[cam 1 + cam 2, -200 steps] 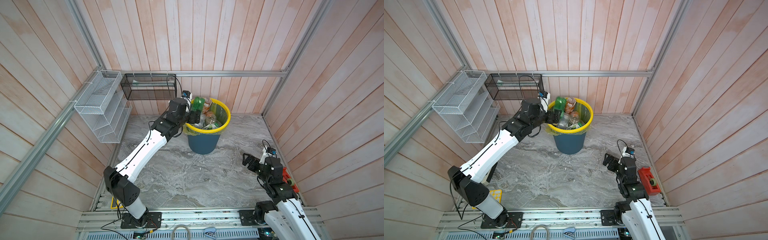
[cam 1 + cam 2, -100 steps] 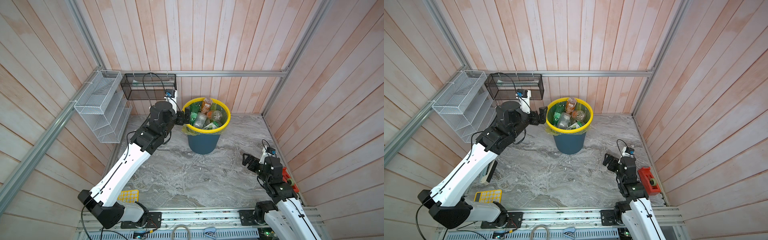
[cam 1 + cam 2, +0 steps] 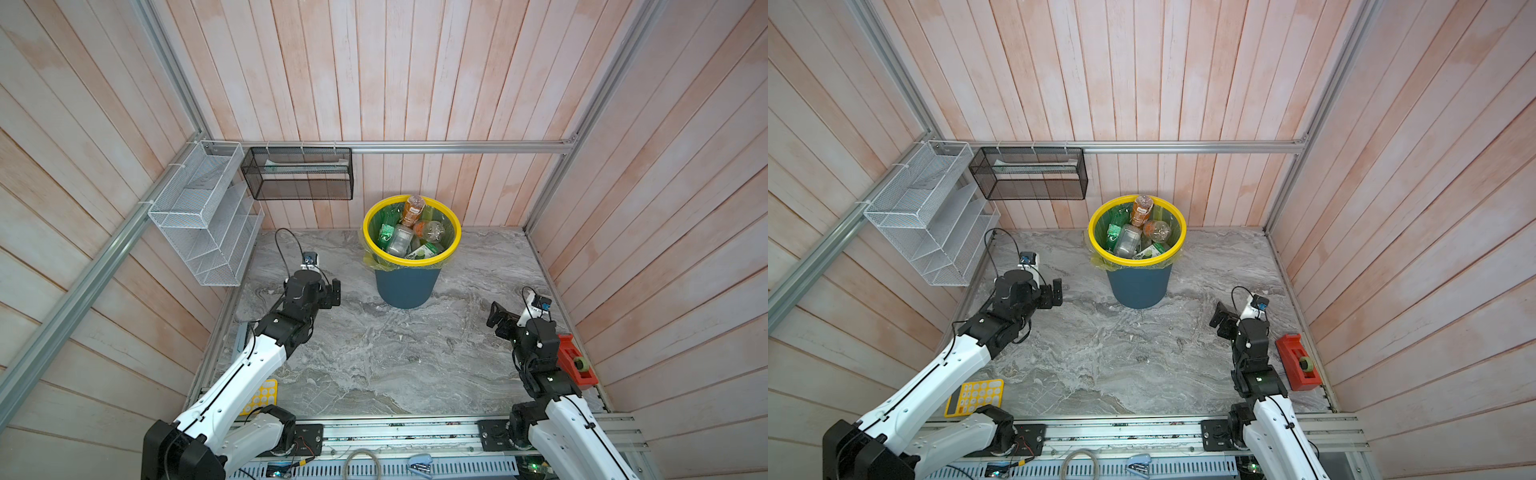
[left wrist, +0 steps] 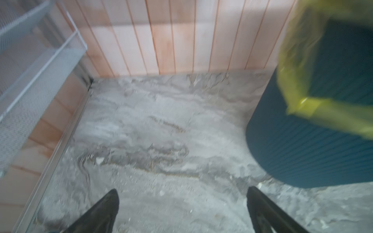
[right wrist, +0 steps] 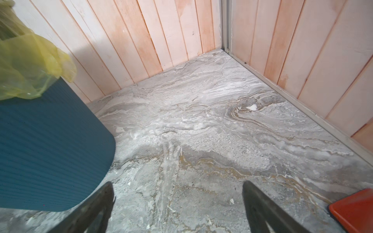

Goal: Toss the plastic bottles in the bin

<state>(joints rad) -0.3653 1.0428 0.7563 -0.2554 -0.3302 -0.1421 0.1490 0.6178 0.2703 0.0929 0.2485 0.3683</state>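
Note:
The bin (image 3: 403,286), dark blue with a yellow rim and a yellow-green liner, stands at the back of the marble floor in both top views (image 3: 1138,286). Several plastic bottles (image 3: 401,241) lie heaped inside it, a brownish one (image 3: 412,210) on top against the far rim. My left gripper (image 3: 330,294) hangs open and empty, low over the floor to the left of the bin. Its wrist view shows bare floor between the fingers (image 4: 181,190) and the bin's wall (image 4: 302,151) beside them. My right gripper (image 3: 498,320) is open and empty to the bin's right (image 5: 177,183).
A white wire rack (image 3: 203,220) and a black mesh basket (image 3: 299,178) hang on the left and back walls. A yellow calculator (image 3: 976,397) lies by the left arm's base. A red tape dispenser (image 3: 1298,365) sits by the right wall.
My left gripper has drawn back from over the bin's rim, down and to the left. The green bottle that was at its fingers now lies in the bin. The right arm has moved slightly.

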